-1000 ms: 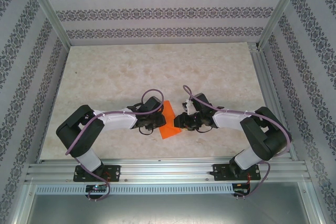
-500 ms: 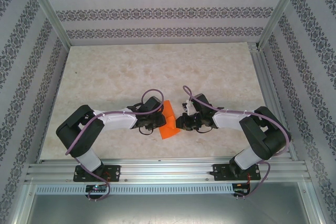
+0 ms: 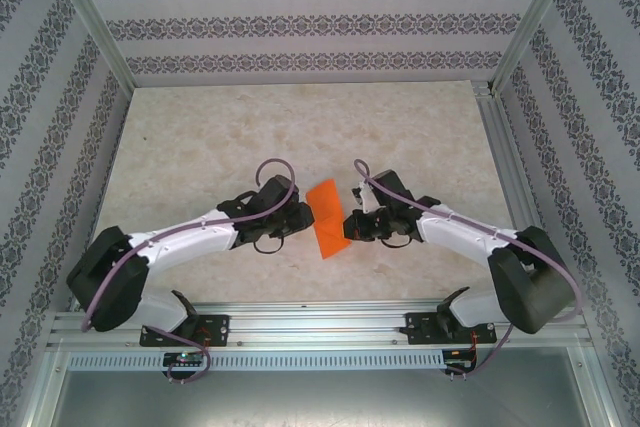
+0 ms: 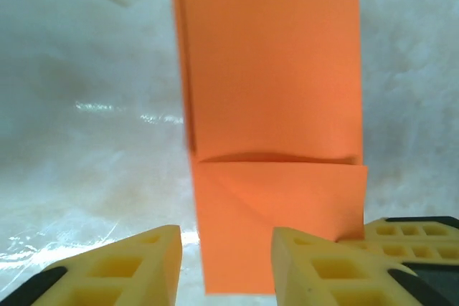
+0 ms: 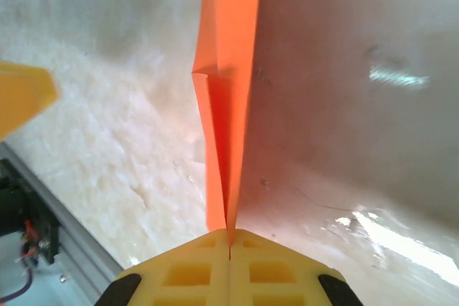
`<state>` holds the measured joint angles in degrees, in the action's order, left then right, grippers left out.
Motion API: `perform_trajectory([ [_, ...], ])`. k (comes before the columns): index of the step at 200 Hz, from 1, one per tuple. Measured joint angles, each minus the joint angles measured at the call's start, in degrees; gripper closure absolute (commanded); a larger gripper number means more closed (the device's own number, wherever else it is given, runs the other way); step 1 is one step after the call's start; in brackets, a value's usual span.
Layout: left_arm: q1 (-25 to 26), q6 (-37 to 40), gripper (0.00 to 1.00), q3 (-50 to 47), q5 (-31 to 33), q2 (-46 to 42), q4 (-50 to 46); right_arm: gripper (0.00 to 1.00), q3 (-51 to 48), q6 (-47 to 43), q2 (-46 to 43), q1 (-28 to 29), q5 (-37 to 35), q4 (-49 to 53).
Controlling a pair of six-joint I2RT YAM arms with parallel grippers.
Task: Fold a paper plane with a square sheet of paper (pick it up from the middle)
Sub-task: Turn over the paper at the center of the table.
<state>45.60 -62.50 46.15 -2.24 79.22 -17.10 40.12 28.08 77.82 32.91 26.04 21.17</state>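
My right fingers (image 5: 229,247) are pressed tight together on one edge of the square sheet of paper (image 3: 328,219), which is folded into a narrow orange rectangle with a crease across it. It sits between my two arms over the pale surface (image 3: 200,137). My left fingers (image 3: 300,223) stand partly apart, the near end of the paper between them, one tip overlapping its corner

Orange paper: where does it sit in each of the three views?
Top external: orange paper at centre, between the two arms' ends.
Left wrist: orange paper face-on, upper centre, running down into the left gripper.
Right wrist: orange paper edge-on, rising from the shut right gripper.
Shared landmark: the pale marbled table.
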Motion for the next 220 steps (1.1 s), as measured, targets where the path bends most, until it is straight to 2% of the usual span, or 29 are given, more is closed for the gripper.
perform_trajectory([
  [20, -1.3, -0.1, 0.50, 0.0, 2.6, -5.6, -3.4, 1.00, 6.5, -4.5, -3.0, 1.6, -9.5, 9.6],
  [62, -7.7, -0.2, 0.42, -2.0, 5.2, -15.8, -8.0, 0.99, 20.8, -12.4, -4.6, 9.7, -34.2, 26.6],
  [88, -12.8, -0.2, 0.39, -6.0, 4.7, -20.7, -9.1, 0.99, 24.9, -14.1, 2.9, 15.8, -47.3, 35.1],
  [116, -18.9, -0.4, 0.39, -10.6, 2.4, -24.5, -10.0, 0.96, 27.8, -14.1, 15.2, 23.6, -56.9, 42.0],
  [149, -24.2, -0.5, 0.39, -13.7, -0.8, -28.2, -11.0, 0.95, 33.5, -13.4, 27.0, 31.2, -60.6, 45.7],
  [175, -26.7, -0.3, 0.38, -13.9, -2.5, -30.5, -11.9, 0.84, 39.1, -12.1, 34.1, 35.9, -60.0, 46.3],
  [200, -28.4, 0.0, 0.38, -13.9, -4.0, -31.6, -12.6, 0.74, 41.2, -10.7, 36.5, 38.4, -56.3, 44.9],
  [212, -28.7, 0.1, 0.37, -13.9, -4.7, -31.6, -12.7, 0.62, 41.2, -9.6, 36.5, 38.8, -54.5, 44.1],
  [220, -28.7, 0.3, 0.36, -13.9, -5.2, -31.6, -12.7, 0.59, 41.2, -9.2, 36.4, 38.8, -53.5, 43.7],
])
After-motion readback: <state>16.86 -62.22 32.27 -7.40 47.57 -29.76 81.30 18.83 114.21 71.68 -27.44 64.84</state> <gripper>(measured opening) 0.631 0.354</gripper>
